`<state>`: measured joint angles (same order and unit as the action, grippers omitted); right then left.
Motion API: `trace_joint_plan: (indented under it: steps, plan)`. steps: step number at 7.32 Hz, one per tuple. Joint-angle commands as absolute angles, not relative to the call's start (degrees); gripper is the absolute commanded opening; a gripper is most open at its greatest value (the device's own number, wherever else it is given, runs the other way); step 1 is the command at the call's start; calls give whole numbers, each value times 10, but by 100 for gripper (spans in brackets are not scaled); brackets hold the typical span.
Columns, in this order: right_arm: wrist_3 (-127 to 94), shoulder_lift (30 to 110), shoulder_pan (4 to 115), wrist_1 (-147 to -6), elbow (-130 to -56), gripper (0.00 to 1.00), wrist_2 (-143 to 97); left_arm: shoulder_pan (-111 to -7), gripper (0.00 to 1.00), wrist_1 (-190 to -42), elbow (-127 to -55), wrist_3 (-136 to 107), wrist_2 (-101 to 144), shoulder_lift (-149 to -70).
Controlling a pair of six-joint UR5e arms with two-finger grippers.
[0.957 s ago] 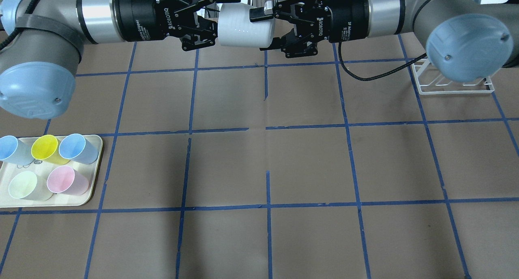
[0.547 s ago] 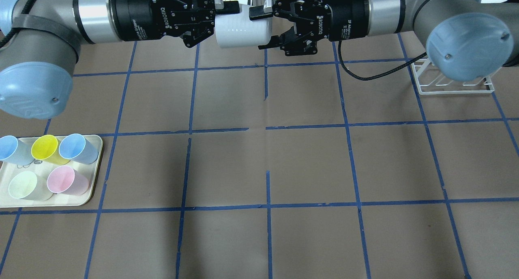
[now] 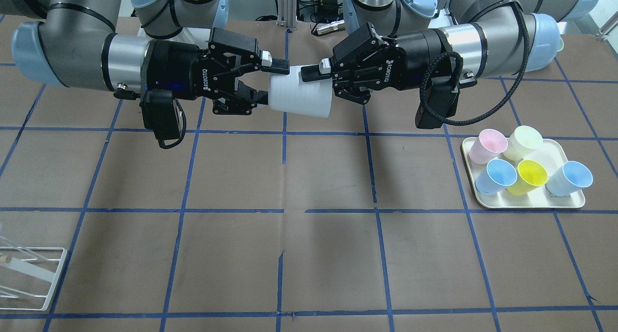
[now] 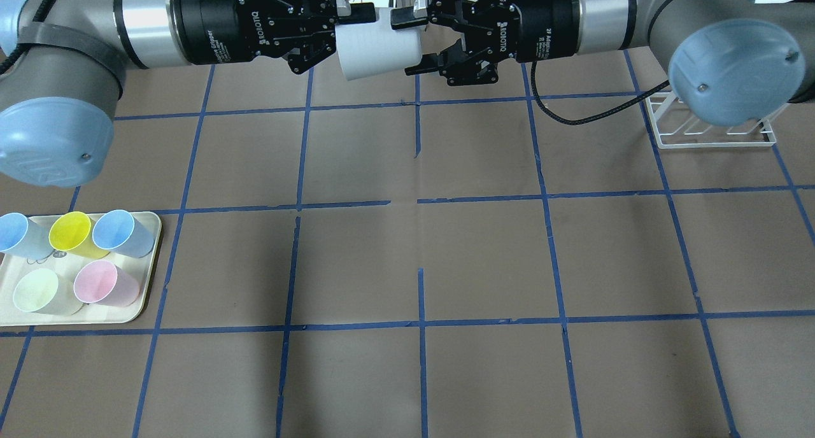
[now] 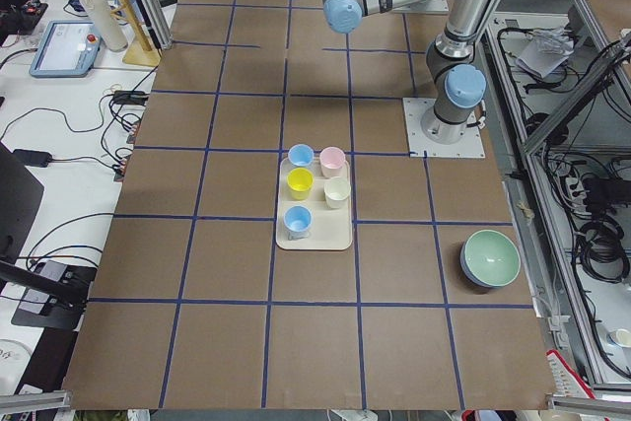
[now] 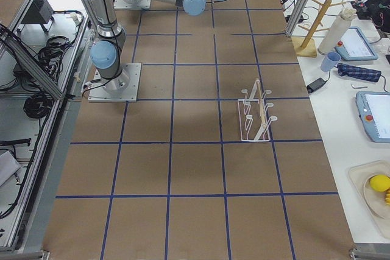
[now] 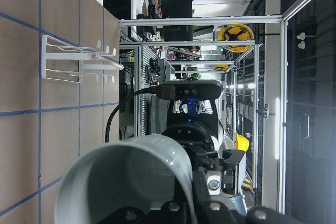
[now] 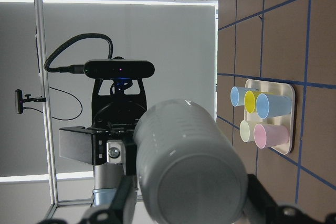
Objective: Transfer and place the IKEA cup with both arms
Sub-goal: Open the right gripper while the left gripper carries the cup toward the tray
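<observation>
The pale grey IKEA cup (image 4: 377, 49) hangs on its side in mid-air over the far middle of the table, also in the front view (image 3: 299, 96). Its wide mouth faces my left gripper (image 4: 360, 18), which is shut on the rim; only one left finger (image 3: 311, 72) shows, on the outer wall. My right gripper (image 4: 414, 42) is shut around the narrow base end, one finger above and one below. The left wrist view looks into the cup's mouth (image 7: 126, 182). The right wrist view shows its base (image 8: 189, 171).
A cream tray (image 4: 149, 272) at the near left holds two light blue, a yellow, a pink and a pale green cup. A white wire rack (image 4: 713, 135) stands at the far right. A green bowl (image 5: 490, 258) sits on the near side of the tray.
My left gripper was open wide around the cup's mouth and has shut on the rim. The cup has tilted and shifted slightly to the left. The right gripper's hold has not changed.
</observation>
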<state>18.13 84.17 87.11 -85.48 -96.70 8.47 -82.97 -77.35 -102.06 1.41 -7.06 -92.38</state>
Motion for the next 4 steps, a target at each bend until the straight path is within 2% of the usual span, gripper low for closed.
trace_joint_plan:
  steps: [1,3,4]
  plan:
    - [178,841,865,-854,-966,100,89,-830,0,-773,-1020,12,-76,-923]
    - [173,840,823,-853,-966,100,94,-830,0,-774,-1008,2,-103,-921]
    - [162,843,778,-847,-964,100,115,-830,0,-764,-1004,-1,-193,-921]
